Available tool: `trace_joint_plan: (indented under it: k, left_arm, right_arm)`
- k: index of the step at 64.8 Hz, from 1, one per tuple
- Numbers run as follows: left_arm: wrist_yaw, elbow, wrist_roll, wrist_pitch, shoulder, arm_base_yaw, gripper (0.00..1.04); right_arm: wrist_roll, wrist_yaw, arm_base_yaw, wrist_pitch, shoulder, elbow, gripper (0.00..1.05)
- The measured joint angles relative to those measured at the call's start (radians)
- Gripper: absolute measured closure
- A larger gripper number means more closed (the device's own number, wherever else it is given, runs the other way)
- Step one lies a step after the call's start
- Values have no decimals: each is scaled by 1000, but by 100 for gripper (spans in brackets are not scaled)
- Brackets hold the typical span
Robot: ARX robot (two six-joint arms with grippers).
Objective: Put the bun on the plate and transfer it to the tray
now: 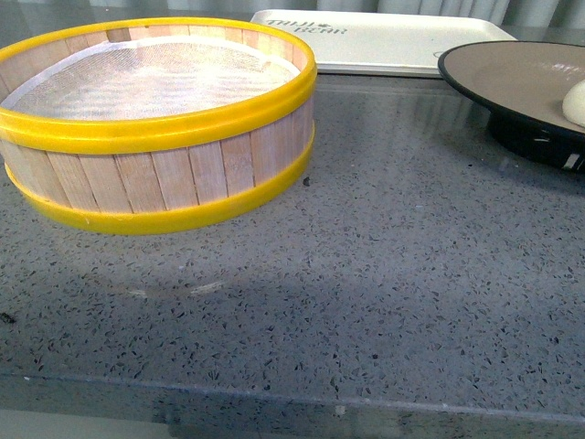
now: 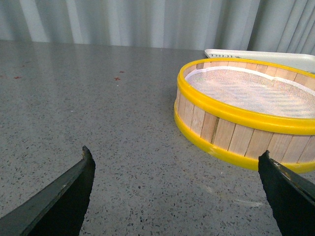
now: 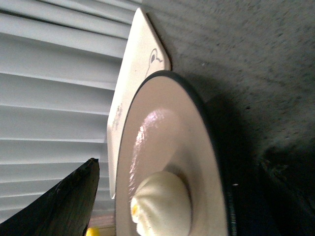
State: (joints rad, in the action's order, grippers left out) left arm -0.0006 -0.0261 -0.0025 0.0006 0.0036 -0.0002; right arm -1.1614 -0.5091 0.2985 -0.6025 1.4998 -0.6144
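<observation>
The white bun [image 1: 576, 102] sits on the beige inside of the black-rimmed plate [image 1: 512, 78] at the right edge of the front view. The white tray [image 1: 384, 41] lies flat just behind the plate. In the right wrist view the bun [image 3: 160, 201] rests on the plate [image 3: 157, 132], with the tray [image 3: 135, 73] beyond it. My right gripper [image 3: 179, 164] is open, one finger on each side of the plate's edge, with the bun between them. My left gripper [image 2: 177, 157] is open and empty over bare counter. Neither gripper shows in the front view.
A yellow-rimmed wooden steamer basket [image 1: 155, 119] with a white cloth liner stands at the left; it also shows in the left wrist view [image 2: 246, 113], near the left gripper. The grey speckled counter [image 1: 366, 274] ends at a front edge. Grey corrugated wall behind.
</observation>
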Motion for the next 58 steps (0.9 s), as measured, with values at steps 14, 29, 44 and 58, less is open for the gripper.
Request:
trace_joint_plan:
  k: [14, 29, 44, 58]
  left_arm:
    - [0, 0, 0, 0, 0, 0, 7]
    - [0, 0, 0, 0, 0, 0, 7]
    - [0, 0, 0, 0, 0, 0, 7]
    - [0, 0, 0, 0, 0, 0, 7]
  right_arm:
    - [-92, 3, -81, -35, 1, 22, 25]
    - [-90, -11, -85, -26, -11, 33, 70]
    - [-60, -31, -70, -27, -8, 32, 101]
    - [-87, -27, -70, -35, -74, 73, 102]
